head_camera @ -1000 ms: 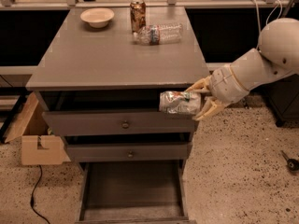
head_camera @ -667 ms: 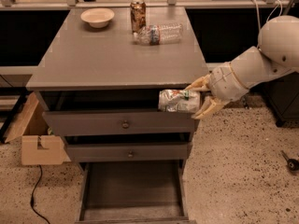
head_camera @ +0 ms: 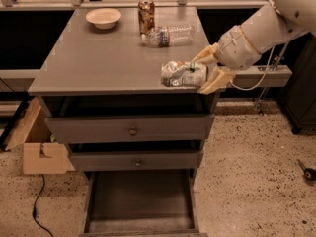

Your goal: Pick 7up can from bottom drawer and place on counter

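Grey counter seen from above, 7up can held sideways at counter's front-right edge, clamped by gripper, bottom drawer open below counter.

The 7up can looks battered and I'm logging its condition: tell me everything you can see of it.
The 7up can is small and of silvery metal with green marks, its body dented and wrinkled. It lies on its side, lengthwise left to right, over the front right corner of the counter. The claw grips its right end, one tan finger behind it and one in front. Whether it rests on the counter cannot be told.
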`<state>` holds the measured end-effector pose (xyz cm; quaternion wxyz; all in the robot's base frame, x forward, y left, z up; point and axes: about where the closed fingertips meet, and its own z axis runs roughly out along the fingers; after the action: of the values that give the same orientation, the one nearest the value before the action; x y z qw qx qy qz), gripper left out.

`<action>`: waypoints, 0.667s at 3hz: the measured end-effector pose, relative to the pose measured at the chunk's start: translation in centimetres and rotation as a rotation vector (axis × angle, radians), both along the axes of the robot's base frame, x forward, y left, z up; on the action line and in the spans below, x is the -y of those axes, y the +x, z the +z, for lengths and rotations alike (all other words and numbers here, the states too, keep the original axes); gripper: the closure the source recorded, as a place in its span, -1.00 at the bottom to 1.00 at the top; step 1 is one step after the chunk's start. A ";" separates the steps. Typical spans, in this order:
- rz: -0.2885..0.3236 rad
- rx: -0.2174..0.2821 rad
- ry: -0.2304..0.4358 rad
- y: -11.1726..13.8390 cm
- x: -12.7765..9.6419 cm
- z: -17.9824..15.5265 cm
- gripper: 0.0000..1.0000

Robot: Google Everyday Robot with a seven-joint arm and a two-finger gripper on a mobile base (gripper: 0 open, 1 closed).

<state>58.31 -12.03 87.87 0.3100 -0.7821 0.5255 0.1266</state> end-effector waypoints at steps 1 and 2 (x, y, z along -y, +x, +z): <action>-0.008 -0.010 0.016 3.2 -1.6 2.3 1.00; -0.084 -0.049 0.023 7.0 -3.3 1.6 1.00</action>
<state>65.29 -8.78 89.43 0.3111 -0.7524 0.5638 0.1386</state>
